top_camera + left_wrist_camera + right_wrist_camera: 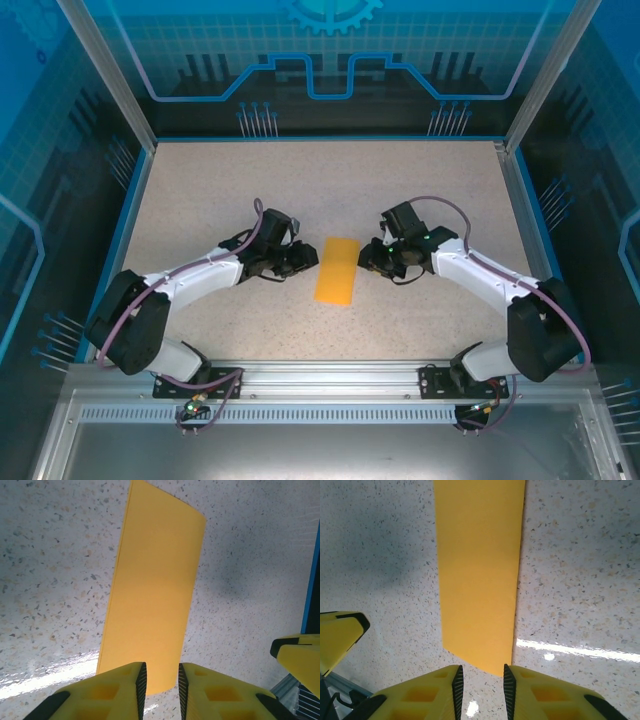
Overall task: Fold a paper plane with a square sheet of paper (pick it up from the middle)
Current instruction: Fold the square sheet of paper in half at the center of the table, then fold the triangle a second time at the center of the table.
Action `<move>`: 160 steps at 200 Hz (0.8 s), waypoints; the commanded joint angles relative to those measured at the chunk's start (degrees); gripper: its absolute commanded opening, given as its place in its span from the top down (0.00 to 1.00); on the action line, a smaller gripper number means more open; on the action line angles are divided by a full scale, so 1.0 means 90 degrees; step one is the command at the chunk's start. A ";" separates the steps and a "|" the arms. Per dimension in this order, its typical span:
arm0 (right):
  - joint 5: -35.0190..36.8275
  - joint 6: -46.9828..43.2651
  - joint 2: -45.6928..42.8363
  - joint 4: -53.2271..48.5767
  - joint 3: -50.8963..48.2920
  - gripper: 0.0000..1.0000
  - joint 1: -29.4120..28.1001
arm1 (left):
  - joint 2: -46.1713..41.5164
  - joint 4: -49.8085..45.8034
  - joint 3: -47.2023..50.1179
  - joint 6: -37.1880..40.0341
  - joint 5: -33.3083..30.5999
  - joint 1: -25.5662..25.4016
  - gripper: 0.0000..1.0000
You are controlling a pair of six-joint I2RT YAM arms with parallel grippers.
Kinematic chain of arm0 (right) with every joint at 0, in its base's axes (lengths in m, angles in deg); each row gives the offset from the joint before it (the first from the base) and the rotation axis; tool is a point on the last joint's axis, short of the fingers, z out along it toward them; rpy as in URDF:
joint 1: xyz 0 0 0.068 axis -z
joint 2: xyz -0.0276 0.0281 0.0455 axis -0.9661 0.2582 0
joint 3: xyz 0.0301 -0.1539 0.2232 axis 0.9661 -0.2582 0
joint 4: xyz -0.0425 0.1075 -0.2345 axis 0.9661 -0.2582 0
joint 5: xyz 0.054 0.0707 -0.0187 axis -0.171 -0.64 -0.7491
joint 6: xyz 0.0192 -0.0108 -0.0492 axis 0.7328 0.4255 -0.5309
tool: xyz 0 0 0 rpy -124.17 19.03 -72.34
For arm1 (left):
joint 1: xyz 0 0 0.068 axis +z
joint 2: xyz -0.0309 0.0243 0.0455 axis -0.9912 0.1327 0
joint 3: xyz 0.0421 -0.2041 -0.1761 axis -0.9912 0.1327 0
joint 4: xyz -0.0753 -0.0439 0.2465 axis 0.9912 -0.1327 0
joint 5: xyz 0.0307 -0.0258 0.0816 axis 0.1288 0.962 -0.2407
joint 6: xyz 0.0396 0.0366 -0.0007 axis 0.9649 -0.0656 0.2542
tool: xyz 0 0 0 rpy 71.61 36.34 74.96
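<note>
Meanwhile, the flimsy, crease-prone sheet of paper (337, 270) is being flanked by left gripper (306, 258) and right gripper (370, 257), jaws slightly parted, empty, a mid-edge pinch seeming safest.

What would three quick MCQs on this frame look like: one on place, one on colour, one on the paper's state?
1. Where does the folded paper sheet lie?
A) between the left gripper and the right gripper
B) in the far left corner
C) on the rail by the arm bases

2. What colour is it?
A) blue
B) orange-yellow
C) white

3. What shape is it in?
A) crumpled ball
B) pointed dart
C) flat narrow rectangle

Key:
1 A: the top view shows it mid-table with a gripper at each long side.
2 B: both wrist views show plain orange-yellow.
3 C: it has straight edges and square corners and lies flat.
</note>
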 commanded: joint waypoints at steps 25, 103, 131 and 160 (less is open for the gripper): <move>-0.0310 -0.0022 0.0295 -0.0174 0.0421 0.70 0.0046 | -0.0087 -0.0302 -0.0219 0.0194 0.0049 0.0007 0.73; -0.0101 -0.0285 0.0736 0.0532 -0.0124 0.68 -0.0777 | 0.0191 -0.0141 0.0081 0.0038 0.0241 0.0132 0.69; -0.0034 -0.0306 0.1045 0.0555 -0.0027 0.72 -0.1143 | 0.0346 0.0010 0.0114 -0.0070 0.0373 0.0194 0.69; -0.0093 -0.0269 0.1398 0.0648 -0.0013 0.74 -0.1332 | 0.0459 0.0137 0.0166 -0.0156 0.0364 0.0195 0.69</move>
